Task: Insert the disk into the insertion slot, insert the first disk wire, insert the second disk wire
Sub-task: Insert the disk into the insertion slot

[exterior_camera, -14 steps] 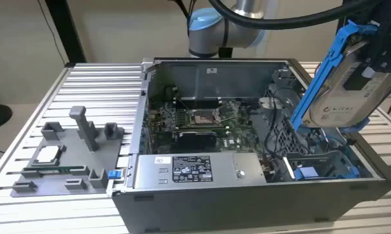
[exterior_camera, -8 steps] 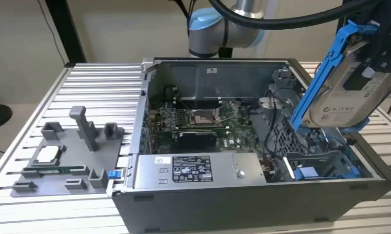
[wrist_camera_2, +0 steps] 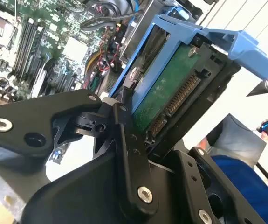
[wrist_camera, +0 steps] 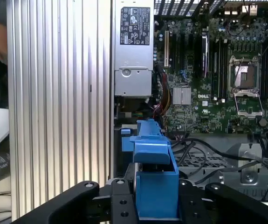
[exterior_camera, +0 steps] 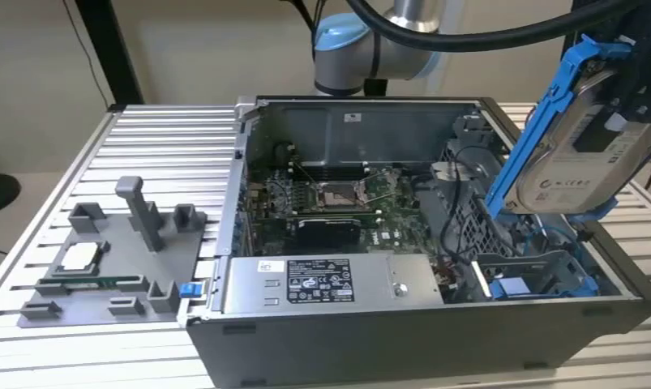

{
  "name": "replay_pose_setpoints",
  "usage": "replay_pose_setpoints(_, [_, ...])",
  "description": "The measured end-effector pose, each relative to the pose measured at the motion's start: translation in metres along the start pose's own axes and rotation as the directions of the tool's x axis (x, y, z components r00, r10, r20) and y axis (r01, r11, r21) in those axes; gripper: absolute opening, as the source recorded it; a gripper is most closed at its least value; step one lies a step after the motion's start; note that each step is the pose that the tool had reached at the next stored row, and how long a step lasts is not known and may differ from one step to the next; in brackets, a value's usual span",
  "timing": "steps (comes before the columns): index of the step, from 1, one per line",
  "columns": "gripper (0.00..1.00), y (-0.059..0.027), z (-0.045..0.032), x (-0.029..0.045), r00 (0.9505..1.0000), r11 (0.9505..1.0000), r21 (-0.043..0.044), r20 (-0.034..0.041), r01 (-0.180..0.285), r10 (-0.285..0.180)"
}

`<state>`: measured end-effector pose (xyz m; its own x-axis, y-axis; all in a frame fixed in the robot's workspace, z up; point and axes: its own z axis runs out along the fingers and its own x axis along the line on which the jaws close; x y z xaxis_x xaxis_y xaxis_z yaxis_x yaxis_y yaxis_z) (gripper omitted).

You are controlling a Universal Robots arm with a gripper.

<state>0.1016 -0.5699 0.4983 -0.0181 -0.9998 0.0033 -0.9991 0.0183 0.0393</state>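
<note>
In the exterior view my gripper (exterior_camera: 625, 109) is shut on the disk (exterior_camera: 571, 166). The disk is a silver drive with a white label in a bright blue carrier. It hangs tilted on edge above the right end of the open computer case. The insertion slot (exterior_camera: 531, 279), a grey bay with blue plastic rails, lies below it in the case's near right corner. In the second wrist view black fingers (wrist_camera_2: 124, 123) clamp the disk (wrist_camera_2: 168, 86), whose green board and connector face the camera. In the first wrist view the blue carrier (wrist_camera: 154, 184) sits between the fingers. Black cables (exterior_camera: 451, 212) run beside the bay; which are the disk wires I cannot tell.
The case holds a motherboard (exterior_camera: 336, 198), a labelled grey power-supply box (exterior_camera: 314, 284) along the front and a perforated grey cage (exterior_camera: 468, 227) next to the bay. A grey fixture plate (exterior_camera: 109, 267) with parts rests on the slatted table (exterior_camera: 163, 138). A person's blue clothing (wrist_camera_2: 245, 179) shows nearby.
</note>
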Motion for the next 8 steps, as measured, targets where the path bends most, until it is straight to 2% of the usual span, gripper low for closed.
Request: replay_pose_setpoints(8, [0.00,-0.0003,0.0019,0.0088,1.0000,1.0000,0.0000,0.0012,0.000,0.000])
